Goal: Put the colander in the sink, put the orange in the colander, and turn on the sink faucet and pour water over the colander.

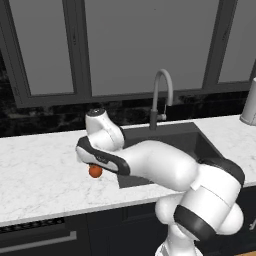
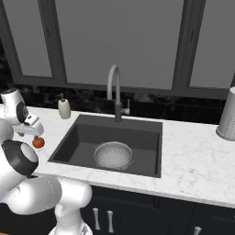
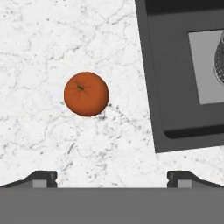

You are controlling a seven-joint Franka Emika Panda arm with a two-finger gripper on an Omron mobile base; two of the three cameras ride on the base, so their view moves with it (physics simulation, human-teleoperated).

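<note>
Closest to the hand camera, the gripper point(image 3: 112, 177) is seen with its two dark finger tips spread as wide as they go, and nothing is held between them. Just beyond them, the orange point(image 3: 86, 94) is found resting on the white marble counter point(image 3: 52, 39), apart from both tips and a little to one side of the gap between them. In the left base view the orange point(image 1: 95, 171) is seen under the bent white arm, near the left edge of the sink point(image 1: 200, 142). Farther on, the dark basin is set into the counter, and the colander point(image 2: 113, 155) is seen upright on its floor, over the lighter grey patch. At the back rim the sink faucet point(image 2: 116, 94) is mounted, its spout arched over the basin. A cream soap pump bottle point(image 2: 64, 108) is placed on the counter left of the faucet, and a grey perforated cylinder point(image 2: 227, 115) at the far right.
</note>
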